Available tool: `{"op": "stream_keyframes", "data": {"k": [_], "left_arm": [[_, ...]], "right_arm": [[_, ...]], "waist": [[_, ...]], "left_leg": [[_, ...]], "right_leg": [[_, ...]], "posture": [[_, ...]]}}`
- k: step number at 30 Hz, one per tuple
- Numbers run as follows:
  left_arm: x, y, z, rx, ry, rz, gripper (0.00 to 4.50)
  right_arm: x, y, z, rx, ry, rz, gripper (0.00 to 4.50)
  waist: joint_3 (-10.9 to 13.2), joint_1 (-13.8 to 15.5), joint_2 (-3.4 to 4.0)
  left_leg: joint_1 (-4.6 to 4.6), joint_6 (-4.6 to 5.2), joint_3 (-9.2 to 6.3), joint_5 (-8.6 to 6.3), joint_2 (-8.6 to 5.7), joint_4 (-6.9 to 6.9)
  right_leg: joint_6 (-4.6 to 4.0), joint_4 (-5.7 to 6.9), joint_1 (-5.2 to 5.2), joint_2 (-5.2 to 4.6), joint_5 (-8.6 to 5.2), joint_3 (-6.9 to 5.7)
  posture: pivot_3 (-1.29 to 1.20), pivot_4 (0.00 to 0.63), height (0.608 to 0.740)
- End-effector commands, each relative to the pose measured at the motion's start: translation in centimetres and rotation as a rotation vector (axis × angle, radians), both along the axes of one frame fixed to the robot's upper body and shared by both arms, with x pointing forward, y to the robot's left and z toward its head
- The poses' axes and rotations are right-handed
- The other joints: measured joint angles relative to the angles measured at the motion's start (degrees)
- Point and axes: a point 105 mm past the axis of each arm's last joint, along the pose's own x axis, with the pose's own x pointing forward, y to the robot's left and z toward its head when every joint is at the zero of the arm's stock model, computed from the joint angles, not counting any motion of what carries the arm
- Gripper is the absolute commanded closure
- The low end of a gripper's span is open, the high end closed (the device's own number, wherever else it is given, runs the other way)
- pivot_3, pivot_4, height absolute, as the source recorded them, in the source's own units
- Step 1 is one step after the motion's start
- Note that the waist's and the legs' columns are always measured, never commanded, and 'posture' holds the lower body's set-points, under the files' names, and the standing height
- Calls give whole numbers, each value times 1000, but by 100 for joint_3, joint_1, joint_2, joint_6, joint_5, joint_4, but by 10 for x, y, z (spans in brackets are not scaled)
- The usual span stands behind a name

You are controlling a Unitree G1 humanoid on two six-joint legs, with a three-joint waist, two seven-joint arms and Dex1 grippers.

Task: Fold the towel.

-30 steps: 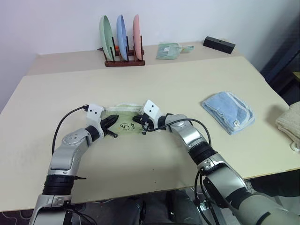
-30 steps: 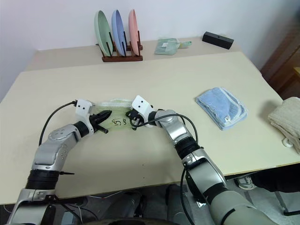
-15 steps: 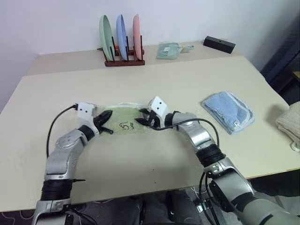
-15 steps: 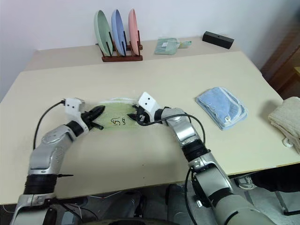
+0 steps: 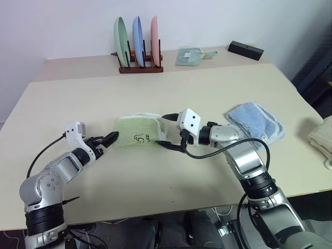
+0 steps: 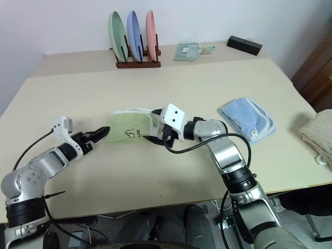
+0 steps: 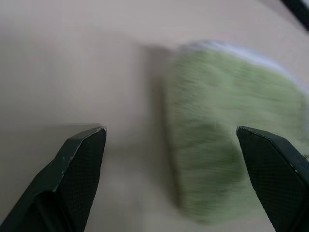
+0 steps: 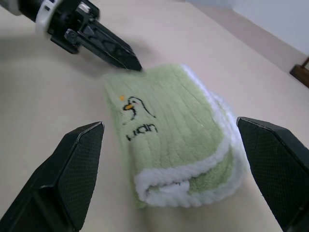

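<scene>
Right wrist view: folded towel (image 8: 174,140) lies between open, clear jaws.

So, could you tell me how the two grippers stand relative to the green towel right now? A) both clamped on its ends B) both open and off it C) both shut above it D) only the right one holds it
B: the left gripper and right gripper both have their fingers spread wide, with the folded towel lying free on the table.
</scene>
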Motion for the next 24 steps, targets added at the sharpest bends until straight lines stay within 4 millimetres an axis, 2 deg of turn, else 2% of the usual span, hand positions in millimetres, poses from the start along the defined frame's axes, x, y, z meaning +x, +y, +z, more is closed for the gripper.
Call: {"op": "stream_keyframes", "data": {"k": [1,6,7,10,13,16,17,19,21,23,24], "left_arm": [[3,-14,8,-57,-6,-64,18],[5,-31,2,-113,38,-109,18],[5,-37,2,-120,33,-129,254],[5,-47,3,-126,14,-145,1226],[7,-47,5,-141,0,-123,2829],[8,-44,8,-145,-28,-93,4332],[9,-41,12,-144,-54,-71,4431],[12,-29,22,-152,-117,-2,4431],[14,-4,32,-116,-180,139,4431],[13,29,33,-104,-189,315,4431],[9,56,34,-105,-197,463,4431]], "right_arm": [[-9,7,15,24,-65,40,0],[-11,7,19,39,-77,25,0],[-13,6,19,40,-79,25,0],[-23,4,16,27,-57,50,0],[-33,0,13,17,-13,91,0],[-35,-2,12,14,4,99,0],[-35,-3,12,11,6,101,0],[-33,-4,13,8,4,97,0],[-32,-5,14,8,-1,92,0],[-30,-6,15,8,-4,85,0],[-29,-6,15,8,-4,82,0]], "waist": [[0,17,0],[0,26,0],[0,31,0],[0,43,0],[0,29,-1],[0,25,-1],[1,27,-1],[1,29,-2],[2,30,-3],[2,21,-3],[2,22,-3]], "left_leg": [[0,0,0,0,0,0],[1,0,0,0,0,1],[1,0,0,0,0,1],[2,0,0,0,-1,4],[2,0,0,0,-1,5],[3,-1,0,0,0,4],[3,-1,0,0,1,3],[3,-1,0,0,1,3],[2,-1,0,0,1,3],[2,-1,0,0,1,3],[3,-2,0,-1,2,2]], "right_leg": [[0,0,0,0,0,0],[0,0,1,0,0,0],[0,0,1,0,0,0],[0,-1,5,-2,0,0],[0,-1,6,-1,0,-1],[0,-1,5,0,0,0],[0,-1,5,0,0,0],[0,-1,5,0,0,0],[0,-3,5,-1,0,0],[0,-4,5,0,0,0],[0,-4,4,0,0,0]], "posture": [[0,150,740],[0,150,740],[0,150,740],[0,150,740],[0,150,740],[0,150,740],[0,150,740],[0,150,740],[0,150,740],[0,150,740],[0,150,740]]}}
